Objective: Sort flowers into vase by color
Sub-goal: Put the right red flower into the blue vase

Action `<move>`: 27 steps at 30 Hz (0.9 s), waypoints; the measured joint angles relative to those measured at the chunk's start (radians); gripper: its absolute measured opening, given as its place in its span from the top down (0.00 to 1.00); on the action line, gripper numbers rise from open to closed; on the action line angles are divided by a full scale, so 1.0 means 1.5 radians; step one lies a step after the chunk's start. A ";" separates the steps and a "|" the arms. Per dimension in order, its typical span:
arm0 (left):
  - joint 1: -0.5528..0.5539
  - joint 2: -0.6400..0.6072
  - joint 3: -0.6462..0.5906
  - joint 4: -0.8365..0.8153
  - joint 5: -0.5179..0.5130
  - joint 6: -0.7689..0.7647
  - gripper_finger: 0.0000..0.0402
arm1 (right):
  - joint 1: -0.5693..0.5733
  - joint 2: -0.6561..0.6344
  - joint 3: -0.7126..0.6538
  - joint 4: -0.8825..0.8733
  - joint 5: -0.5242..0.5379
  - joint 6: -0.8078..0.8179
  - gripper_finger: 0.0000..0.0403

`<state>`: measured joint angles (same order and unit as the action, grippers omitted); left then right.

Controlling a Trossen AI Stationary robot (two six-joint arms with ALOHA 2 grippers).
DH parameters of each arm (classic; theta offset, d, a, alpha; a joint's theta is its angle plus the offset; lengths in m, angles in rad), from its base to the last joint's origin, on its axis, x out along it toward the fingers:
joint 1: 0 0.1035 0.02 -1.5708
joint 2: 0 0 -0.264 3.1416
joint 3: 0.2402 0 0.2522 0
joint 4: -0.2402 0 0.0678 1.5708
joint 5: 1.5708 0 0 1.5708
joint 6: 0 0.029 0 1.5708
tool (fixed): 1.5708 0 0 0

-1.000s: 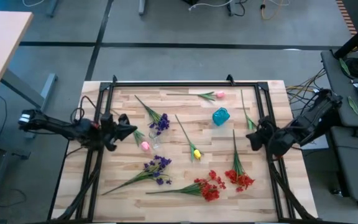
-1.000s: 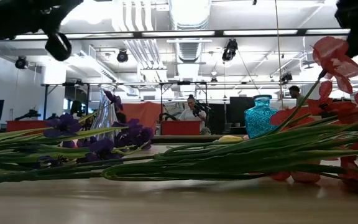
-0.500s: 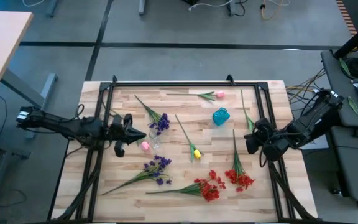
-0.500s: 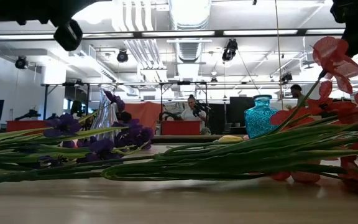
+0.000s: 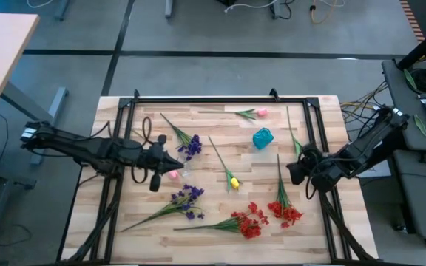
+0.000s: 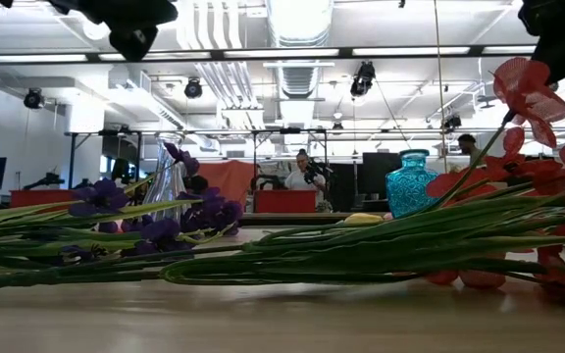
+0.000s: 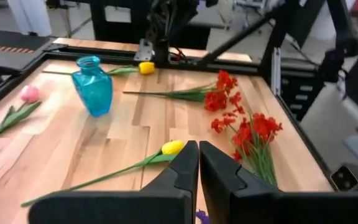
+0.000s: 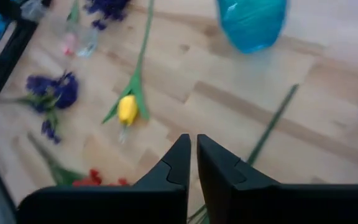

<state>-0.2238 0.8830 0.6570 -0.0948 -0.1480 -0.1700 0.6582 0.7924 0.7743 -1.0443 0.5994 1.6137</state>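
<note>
Grey flooring surrounds the light wooden table (image 5: 220, 125), which carries a black frame along its edges. We record the flowers lying loose across it. A purple spray (image 5: 190, 145) lies left of centre, its blossoms at a clear glass vase (image 5: 183, 167); a second purple spray (image 5: 186, 200) lies nearer the front. A pink tulip bud (image 5: 172, 174) sits just beside the clear vase, and another pink bud (image 5: 261, 112) lies near the far edge. A yellow tulip (image 5: 234, 182) lies near the middle. Two red sprays (image 5: 251, 222) lie at the front right, close together. A blue glass vase (image 5: 262, 137) stands upright right of centre, with no flower in it.

We note the left gripper (image 5: 177, 164) reaching in from the left side, over the table just beside the clear vase and the pink bud; in its wrist view its fingers (image 7: 182, 168) stand pressed together with nothing between them. The right gripper (image 5: 291, 171) hangs over the table's right part, near the stem of a red spray; in its wrist view its fingers (image 8: 178, 163) stand nearly together, only a thin slit showing, and they hold nothing.

From the low view we see an open workshop with ceiling lights behind the table, and a person (image 6: 303, 173) seated far off.
</note>
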 joint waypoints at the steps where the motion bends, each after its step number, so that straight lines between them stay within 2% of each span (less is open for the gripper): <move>1: -0.001 0.010 0.005 0.000 0.005 0.005 1.00 | 0.000 0.008 0.001 0.015 -0.008 -0.011 0.90; 6: -0.002 0.048 0.016 -0.005 0.006 0.021 1.00 | 0.000 0.061 0.015 0.058 -0.022 -0.042 0.76; 15: -0.008 0.085 0.034 -0.004 0.006 0.003 1.00 | -0.026 0.151 0.071 0.039 -0.109 0.025 0.53; 20: -0.009 0.085 0.043 -0.005 0.006 0.001 1.00 | -0.077 0.211 0.076 0.019 -0.203 0.024 0.50; 27: -0.009 0.074 0.046 -0.007 0.006 0.001 1.00 | -0.124 0.294 0.039 0.024 -0.333 0.009 0.50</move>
<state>-0.2367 0.9944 0.7254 -0.1059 -0.1394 -0.1692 0.4728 1.2327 0.8326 -1.0082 0.1001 1.6266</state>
